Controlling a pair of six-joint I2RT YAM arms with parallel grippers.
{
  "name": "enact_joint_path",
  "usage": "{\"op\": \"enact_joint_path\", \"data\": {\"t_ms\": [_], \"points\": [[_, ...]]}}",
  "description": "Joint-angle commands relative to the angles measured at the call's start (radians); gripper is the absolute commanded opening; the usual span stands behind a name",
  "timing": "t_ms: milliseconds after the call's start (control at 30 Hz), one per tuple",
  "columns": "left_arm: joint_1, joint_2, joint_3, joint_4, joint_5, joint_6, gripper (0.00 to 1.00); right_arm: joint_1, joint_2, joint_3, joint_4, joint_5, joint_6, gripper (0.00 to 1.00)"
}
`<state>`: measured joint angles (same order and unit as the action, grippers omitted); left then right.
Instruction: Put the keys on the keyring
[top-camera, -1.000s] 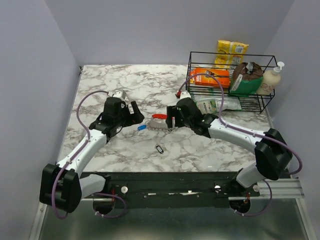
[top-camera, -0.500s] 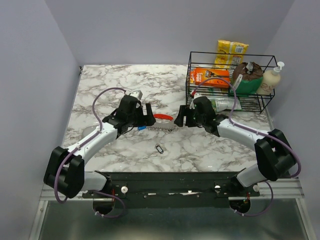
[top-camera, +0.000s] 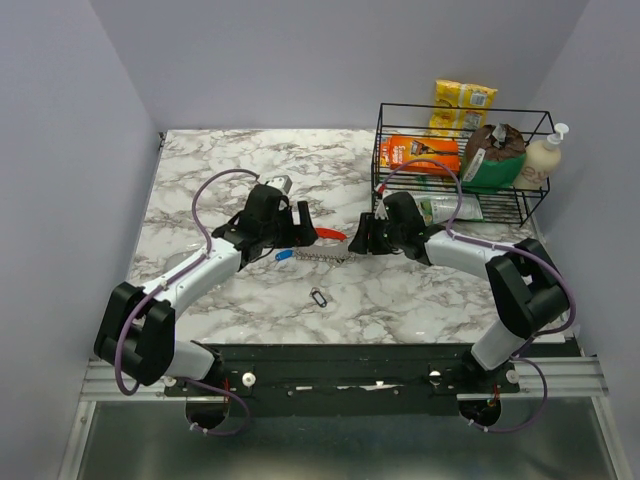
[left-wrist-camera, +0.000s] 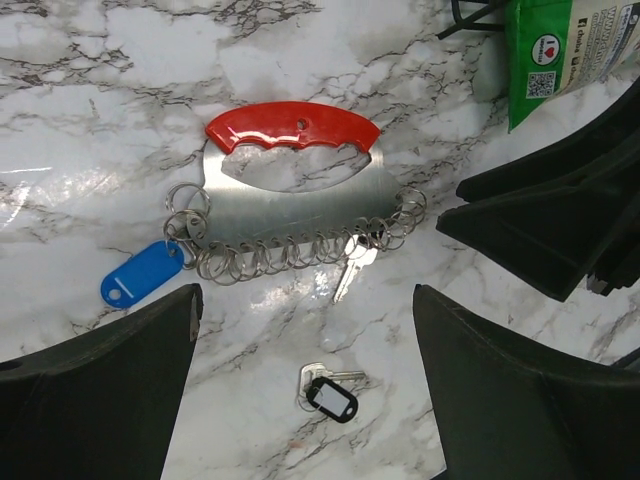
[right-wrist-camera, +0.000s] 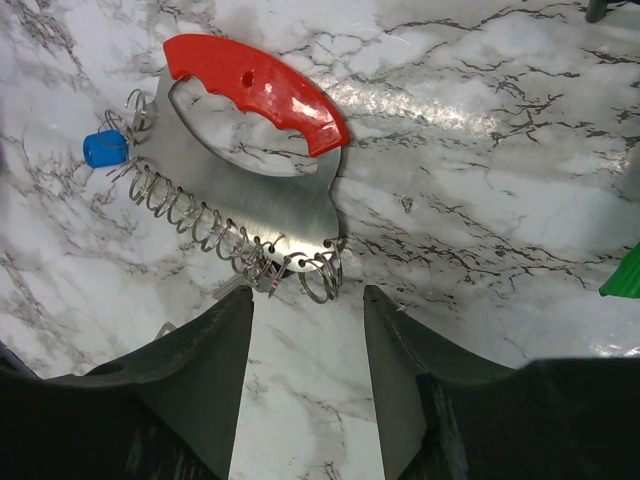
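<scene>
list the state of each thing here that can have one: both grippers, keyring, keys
keyring: flat on the table, unheld
left gripper: jaws wide open, empty
right gripper: jaws apart, nothing between them
blue key: against the end rings, looks hooked on
silver key: at the ring row, looks hooked on
black-tagged key: loose on the table, apart from the keyring

The only print I can make out is on the green packet (left-wrist-camera: 570, 50) in the left wrist view. It shows a round badge with a heart (left-wrist-camera: 549, 47), a QR code (left-wrist-camera: 541, 83) beneath it, and lettering too small to read. The yellow packets (top-camera: 465, 97) by the wire basket (top-camera: 460, 106) are unreadable.
</scene>
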<state>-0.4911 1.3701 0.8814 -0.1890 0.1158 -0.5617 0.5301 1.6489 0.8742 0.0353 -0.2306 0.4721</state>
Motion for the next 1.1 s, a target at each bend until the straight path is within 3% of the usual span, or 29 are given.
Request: {"op": "enact_joint_path", "data": {"t_ms": [0,367,500,600,933,1000,1067], "points": [[-0.001,0.003,0.041,-0.081,-0.103,0.061,0.92,-0.004,0.006,0.026,0.014,-0.029,-0.010,0.56],[-0.001,0.056,0.044,-0.130,-0.214,0.085,0.79,-0.018,0.011,0.034,0.012,-0.044,-0.018,0.57],[-0.001,0.098,0.051,-0.113,-0.202,0.103,0.74,-0.016,-0.011,0.031,0.009,-0.075,-0.029,0.56],[-0.001,0.129,0.065,-0.113,-0.185,0.131,0.63,-0.016,-0.024,0.028,0.005,-0.075,-0.039,0.56],[-0.004,0.152,0.064,-0.087,-0.134,0.203,0.57,-0.016,-0.051,0.025,-0.011,-0.105,-0.052,0.57],[-0.020,0.164,0.082,-0.096,-0.116,0.226,0.49,-0.016,-0.049,0.032,-0.011,-0.105,-0.053,0.57],[-0.039,0.182,0.099,-0.122,-0.128,0.243,0.49,-0.016,-0.049,0.039,-0.020,-0.108,-0.056,0.57]]}}
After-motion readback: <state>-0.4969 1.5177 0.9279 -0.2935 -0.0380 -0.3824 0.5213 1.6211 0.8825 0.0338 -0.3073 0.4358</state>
